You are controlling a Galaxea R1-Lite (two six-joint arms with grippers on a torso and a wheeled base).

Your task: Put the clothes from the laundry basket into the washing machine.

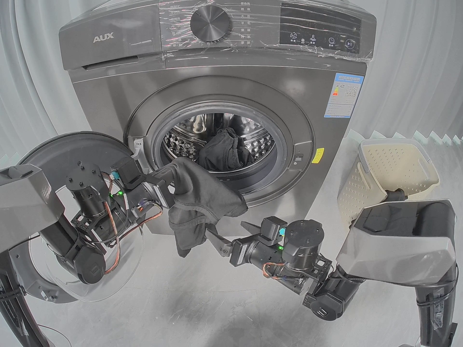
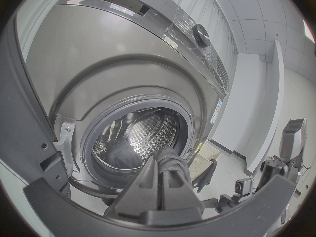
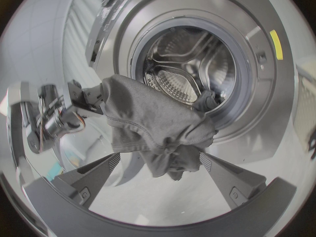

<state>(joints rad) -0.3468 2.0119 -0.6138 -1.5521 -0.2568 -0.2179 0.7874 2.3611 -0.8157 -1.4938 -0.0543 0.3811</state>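
Against pale curtains (image 1: 29, 49), just before the open washing machine (image 1: 270, 87), the left gripper (image 2: 162, 168) pinches one edge of a limp, dark garment (image 1: 202, 193), whose sagging bulk the wide-open right gripper (image 1: 224, 230) below might gather.

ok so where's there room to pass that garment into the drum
Free: the upper drum, above the black garment lying inside, and the floor beside the open door. Crowded: the opening's lower left lip, where the left gripper holds the grey garment with the open right gripper beneath it.
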